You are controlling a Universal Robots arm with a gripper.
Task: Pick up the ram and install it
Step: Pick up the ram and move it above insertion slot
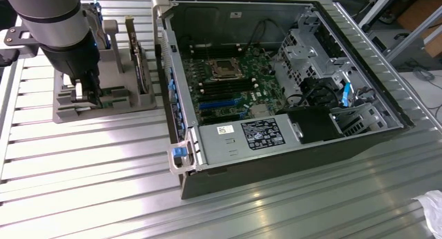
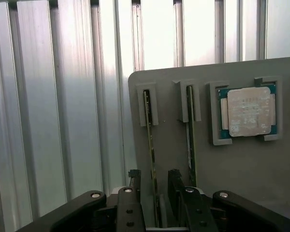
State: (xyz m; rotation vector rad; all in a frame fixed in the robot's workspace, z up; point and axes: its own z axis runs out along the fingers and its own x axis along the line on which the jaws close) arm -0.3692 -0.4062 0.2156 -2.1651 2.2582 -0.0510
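Two green sticks stand on edge in slots of the grey plastic holder [image 2: 261, 169]. The ram [image 2: 151, 140] is the one between my jaws. My gripper [image 2: 153, 178] is wide open, fingers [image 2: 134, 181] either side, apparently not touching.

Judgement: light, thin, stiff board, brittle at chips & contacts. Grip the flat faces near the exposed long edge, gentle squeeze.

Second stick [image 2: 190, 130] is just beside. Processor [image 2: 248, 112]: square, matt silver. Table [image 2: 63, 96]: ribbed, shiny metal.

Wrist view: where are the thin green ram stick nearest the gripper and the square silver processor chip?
Thin green ram stick [image 2: 150, 135]: wrist view, middle of its long edge.
Square silver processor chip [image 2: 248, 111]: wrist view, centre of its lid.
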